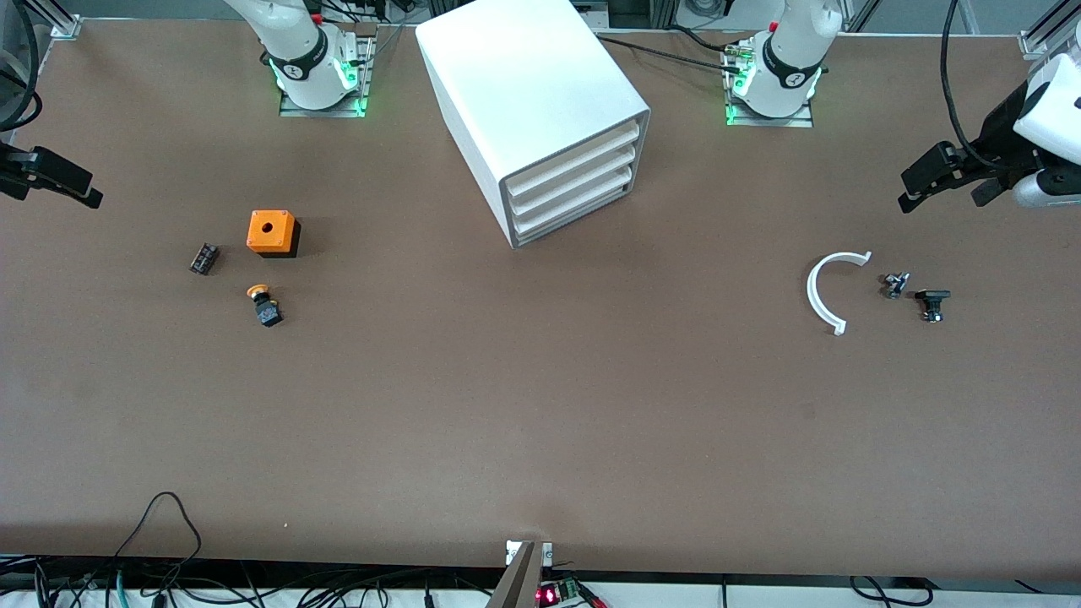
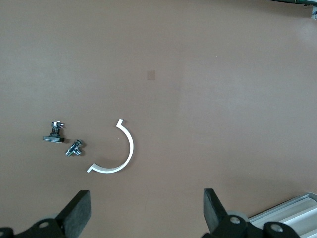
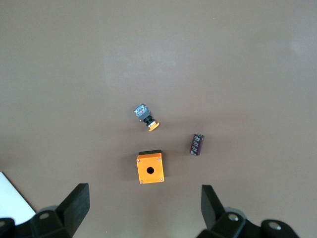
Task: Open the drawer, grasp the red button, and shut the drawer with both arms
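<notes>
- Two grippers are hanging in the air at the table's ends, both arms waiting, neither holding anything.
- The left gripper (image 1: 916,192) is hovering over the left arm's end of the table with its fingers (image 2: 79,210) spread wide apart.
- The right gripper (image 1: 80,192) is hovering over the right arm's end, its fingers (image 3: 77,201) also spread wide.
- The cabinet (image 1: 532,110) is standing between the two arm bases, turned at an angle, and every drawer (image 1: 570,192) in its stack is sitting shut and flush.
- No red-capped button is showing on the table, so I cannot tell where it is lying.
- An orange box with a hole (image 1: 271,232) is sitting toward the right arm's end, with a small dark component (image 1: 203,258) just beside it.
- An orange-capped black button (image 1: 265,306) is lying on its side, nearer to the front camera than the orange box.
- A white curved strip (image 1: 823,291) is lying toward the left arm's end of the table.
- Beside that strip, a small metal fitting (image 1: 895,285) and a black-topped clamp piece (image 1: 932,302) are resting close together but apart.
</notes>
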Tool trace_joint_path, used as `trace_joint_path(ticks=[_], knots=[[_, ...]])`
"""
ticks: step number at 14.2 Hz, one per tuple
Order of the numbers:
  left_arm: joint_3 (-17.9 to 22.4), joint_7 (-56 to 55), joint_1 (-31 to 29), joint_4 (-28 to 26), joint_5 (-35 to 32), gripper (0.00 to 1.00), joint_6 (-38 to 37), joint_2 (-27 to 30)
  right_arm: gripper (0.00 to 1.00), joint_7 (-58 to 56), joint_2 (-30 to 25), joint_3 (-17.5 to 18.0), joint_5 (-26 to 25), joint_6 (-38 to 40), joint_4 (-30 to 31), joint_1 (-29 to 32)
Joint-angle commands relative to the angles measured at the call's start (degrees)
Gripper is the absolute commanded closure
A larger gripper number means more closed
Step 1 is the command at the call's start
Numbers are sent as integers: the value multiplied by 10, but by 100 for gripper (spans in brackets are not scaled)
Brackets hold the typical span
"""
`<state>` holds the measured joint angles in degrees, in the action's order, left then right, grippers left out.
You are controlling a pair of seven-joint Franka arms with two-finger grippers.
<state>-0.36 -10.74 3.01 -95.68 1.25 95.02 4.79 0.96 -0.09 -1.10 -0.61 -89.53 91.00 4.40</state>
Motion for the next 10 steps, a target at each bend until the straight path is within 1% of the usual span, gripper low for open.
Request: trace_joint_path(ticks=[1, 6, 10], knots=[[-7, 17, -3, 19, -36, 0, -15, -7, 0, 4, -3, 0, -3, 1, -2, -1], [-7, 17, 0, 32, -43, 0, -14, -22, 0, 5, -3, -1, -3, 0, -2, -1], [-7, 12, 0, 35, -42, 0, -12, -23, 0, 5, -2, -1, -3, 0, -2, -1]])
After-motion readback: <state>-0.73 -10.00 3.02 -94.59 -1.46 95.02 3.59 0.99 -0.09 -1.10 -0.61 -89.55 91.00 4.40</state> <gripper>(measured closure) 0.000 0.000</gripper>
